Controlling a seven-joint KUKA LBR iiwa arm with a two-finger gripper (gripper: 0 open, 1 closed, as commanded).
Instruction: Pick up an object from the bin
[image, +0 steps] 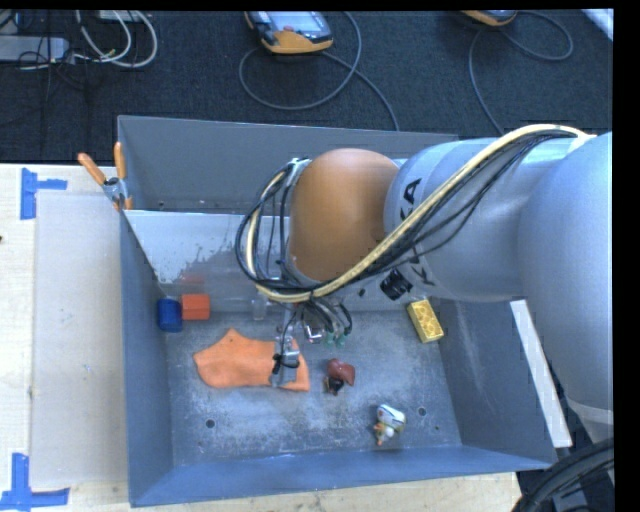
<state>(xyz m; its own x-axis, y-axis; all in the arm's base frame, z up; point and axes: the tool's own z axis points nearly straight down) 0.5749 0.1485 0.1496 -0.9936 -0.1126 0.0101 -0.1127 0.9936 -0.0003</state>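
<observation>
By the bin's (140, 340) left wall a blue cylinder (170, 314) and an orange block (196, 307) sit side by side. A flat orange rag (235, 360) lies mid-floor, with the gripper (287, 368) down at its right end; whether it is apart or together cannot be told. A small dark red piece (340, 375) lies just right of it.

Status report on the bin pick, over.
Gripper low over view-right end of flat orange piece, mid-bin; grasp not confirmed. Close by, further view-right, small dark red thing.
</observation>
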